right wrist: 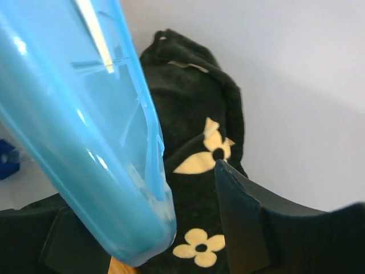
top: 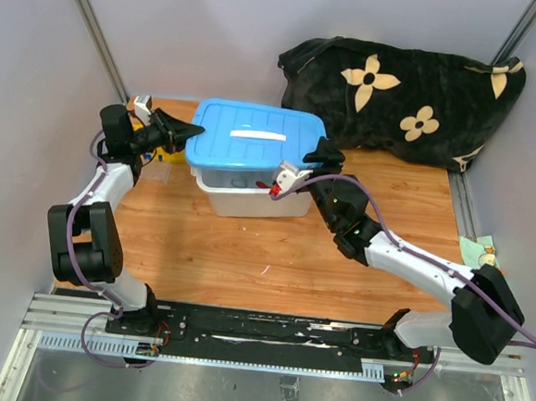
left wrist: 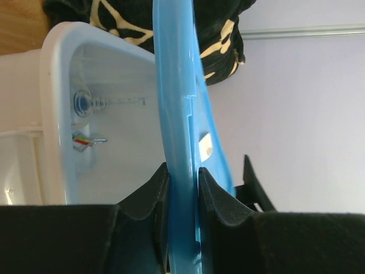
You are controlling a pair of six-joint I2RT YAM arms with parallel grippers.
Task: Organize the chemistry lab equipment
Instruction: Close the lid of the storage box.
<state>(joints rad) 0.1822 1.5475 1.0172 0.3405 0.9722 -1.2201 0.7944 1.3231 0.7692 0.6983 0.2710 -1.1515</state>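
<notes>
Holding the edge of the blue lid tight between the left jaws. Leaving the right jaws wide apart, with the other edge of the lid just beside one of them and not gripped. Looks lifted a little off the white bin on the left jaws' side.

Down inside the bin, just past the left jaws: a blue-capped tube and a thin red-orange tool, both small and hard to make out. Cannot see any other lab things.

Could slip, with only one side gripped. Could drop back on the bin and bang the glass inside. Could drag or tip the whole bin across the worktop if caught at the right jaws' side. Could bump the black blanket behind the right jaws if swung too far. Best to go slow and lift straight up.
</notes>
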